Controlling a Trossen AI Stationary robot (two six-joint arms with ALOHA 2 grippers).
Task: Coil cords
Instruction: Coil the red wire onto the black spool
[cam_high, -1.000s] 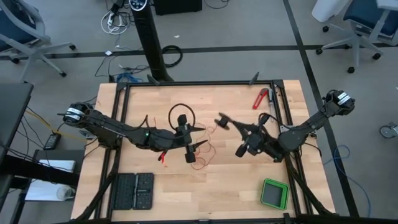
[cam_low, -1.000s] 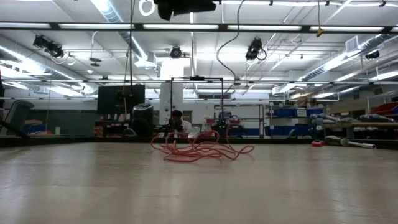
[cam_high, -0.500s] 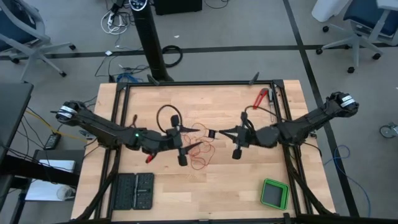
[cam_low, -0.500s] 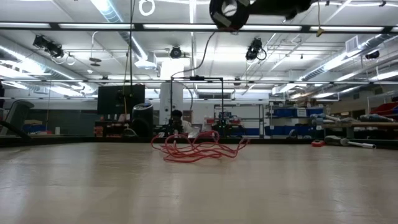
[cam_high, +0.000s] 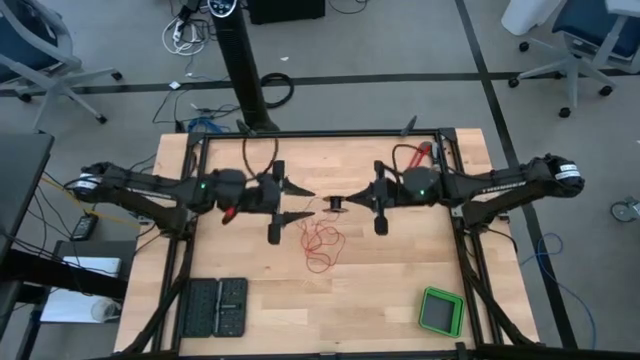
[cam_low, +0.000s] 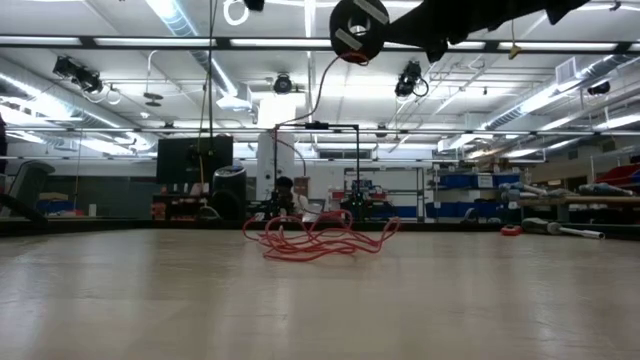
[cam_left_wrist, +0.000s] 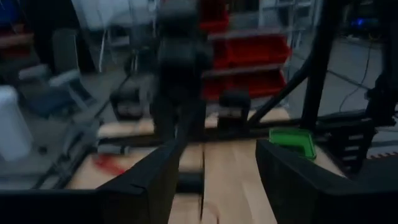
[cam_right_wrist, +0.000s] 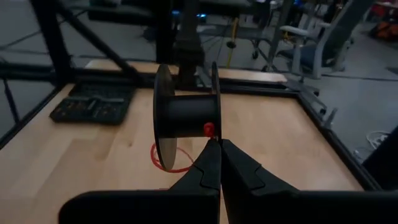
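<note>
From above, the thin red wire (cam_high: 320, 243) lies in a loose tangle on the pale wooden table (cam_high: 380, 290), just near of the two arms that meet at its middle. The left gripper (cam_high: 296, 202) has its jaws spread wide, holding nothing. The right gripper (cam_high: 350, 203) is clenched, and a small black plastic spool (cam_high: 336, 205) sits at its tip between the two grippers. A green box (cam_high: 440, 311) sits at the near right corner, well apart.

At table level, the wire (cam_low: 320, 238) sprawls in springy, overlapping loops: light, limp, prone to snagging on itself, I'd judge. Best taken at an end piece, not mid-tangle. The spool (cam_low: 357, 24) hangs high above it.

The left wrist view is blurred; its dark fingers (cam_left_wrist: 298, 180) stand apart, the green box (cam_left_wrist: 292, 140) beyond.

In the right wrist view, the fingers (cam_right_wrist: 214, 165) are pressed together at a small red end piece (cam_right_wrist: 208, 129) against the spool's smooth barrel (cam_right_wrist: 186, 116), probably pinching it. A red strand curves below on the matte wood.
</note>
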